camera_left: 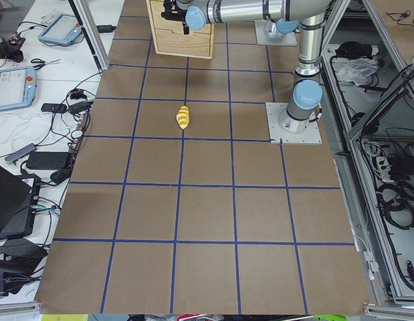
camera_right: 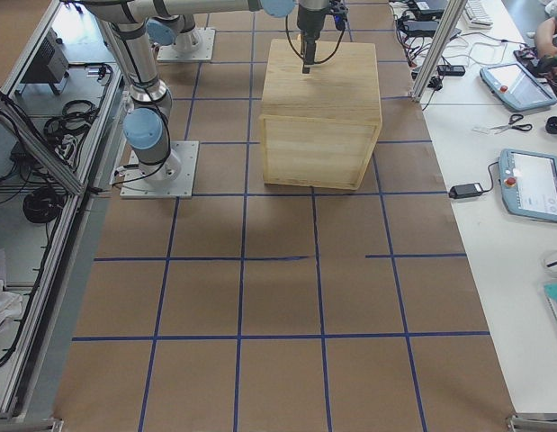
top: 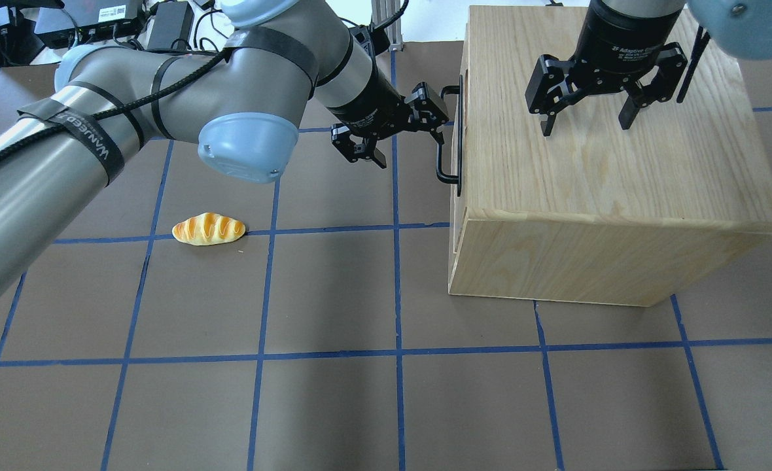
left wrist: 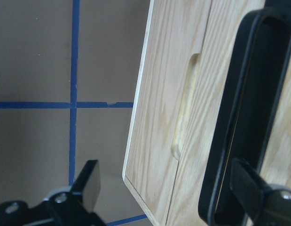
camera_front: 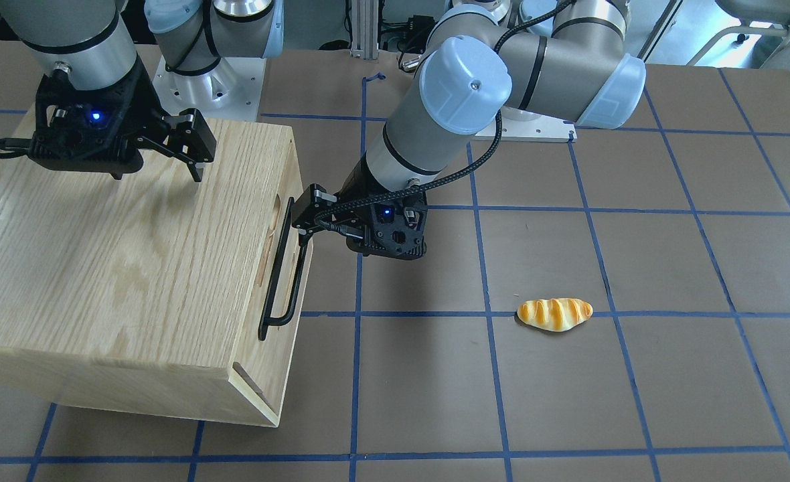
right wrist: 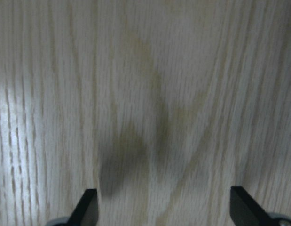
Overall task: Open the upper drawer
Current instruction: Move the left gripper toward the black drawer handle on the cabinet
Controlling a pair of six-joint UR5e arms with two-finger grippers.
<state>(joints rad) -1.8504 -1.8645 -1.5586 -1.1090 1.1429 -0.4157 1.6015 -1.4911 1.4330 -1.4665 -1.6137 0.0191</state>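
Observation:
The upper drawer's oak front (left wrist: 220, 47) carries a long black bar handle (left wrist: 225, 127) beside an oval slot cutout (left wrist: 185, 103). It looks flush with the oak cabinet (top: 589, 190). My left gripper (top: 411, 149) is open and level with the handle (top: 439, 160). One finger (left wrist: 258, 193) lies over the bar, and the other (left wrist: 89, 181) is off the cabinet's edge. From the front, this gripper (camera_front: 304, 217) is right against the handle (camera_front: 280, 268). My right gripper (top: 585, 124) is open and empty, pointing down just above the cabinet top (right wrist: 150, 94).
A toy bread roll (top: 208, 229) lies on the brown table with blue tape lines, well away from the cabinet; it also shows in the front view (camera_front: 554, 314). The cabinet (camera_right: 321, 99) stands near the table's far side, on the robot's right.

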